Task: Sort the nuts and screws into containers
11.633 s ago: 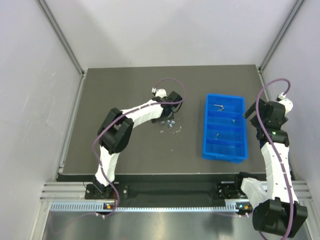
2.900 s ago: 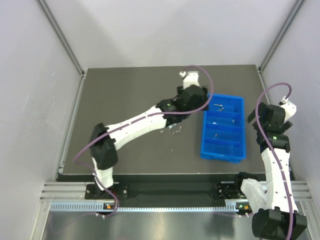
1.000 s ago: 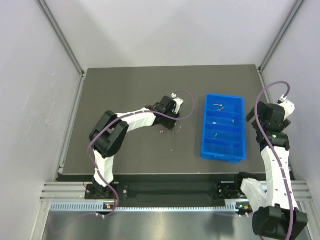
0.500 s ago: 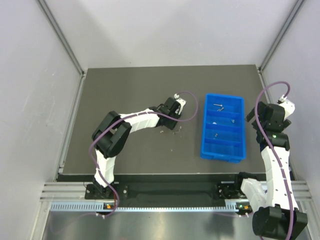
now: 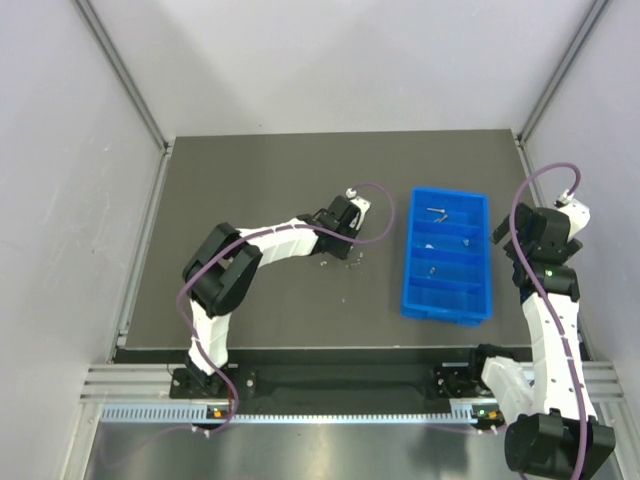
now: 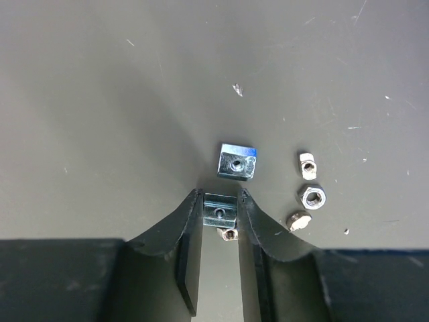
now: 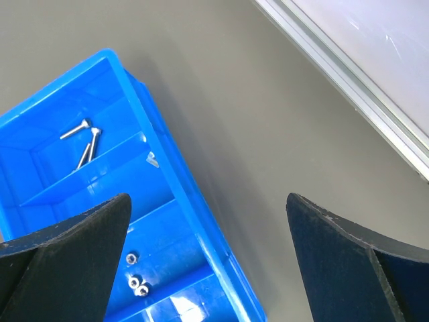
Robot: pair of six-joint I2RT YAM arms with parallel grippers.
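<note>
Between the close-set jaws of the left gripper (image 6: 220, 200) sits a square silvery nut (image 6: 220, 209) with a centre hole; whether they clamp it is unclear. Right gripper (image 7: 206, 201) spread wide.

Table (image 5: 260, 180) was dark matte grey with faint pale scuffs. Containers (image 5: 447, 293), at 3 o'clock on it, were plain bright blue. Nuts (image 6: 237, 162) were shiny silver. Screws (image 7: 80, 131), in the 12 o'clock compartment, were silver too. Left arm (image 5: 275, 238) and right arm (image 5: 552, 320) were white with black joints; cables (image 5: 514, 215) purple. Left gripper (image 6: 220, 193) and right gripper (image 7: 208, 196) were black. Walls (image 5: 350, 70) were pale grey.
</note>
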